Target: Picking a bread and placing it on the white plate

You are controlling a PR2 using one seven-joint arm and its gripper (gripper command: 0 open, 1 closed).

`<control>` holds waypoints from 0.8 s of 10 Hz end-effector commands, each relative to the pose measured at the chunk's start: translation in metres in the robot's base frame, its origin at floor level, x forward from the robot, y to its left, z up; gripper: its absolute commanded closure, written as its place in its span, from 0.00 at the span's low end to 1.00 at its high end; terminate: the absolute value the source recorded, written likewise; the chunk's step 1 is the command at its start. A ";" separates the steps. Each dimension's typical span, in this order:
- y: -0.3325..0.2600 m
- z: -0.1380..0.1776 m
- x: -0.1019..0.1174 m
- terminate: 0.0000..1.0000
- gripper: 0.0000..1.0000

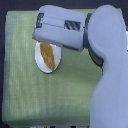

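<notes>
Bread (pixel 48 56) lies on the white plate (pixel 40 62); my gripper (pixel 41 34) hovers just above it, jaw state I cannot tell.

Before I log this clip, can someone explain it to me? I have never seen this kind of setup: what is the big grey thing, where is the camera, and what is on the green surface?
The big grey shape is one arm of a robot, seen by a single camera off the arm looking down on the scene. Its boxy end is the gripper, the hand; the picture does not show whether it is open or shut. Below it lies a green cloth. On that sits a white plate, partly hidden by the gripper. A golden-brown bread lies on the plate. Nothing visibly sits in the gripper.
</notes>
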 end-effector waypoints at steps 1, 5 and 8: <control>-0.037 0.073 0.021 0.00 0.00; -0.063 0.116 0.010 0.00 0.00; -0.099 0.118 0.008 0.00 0.00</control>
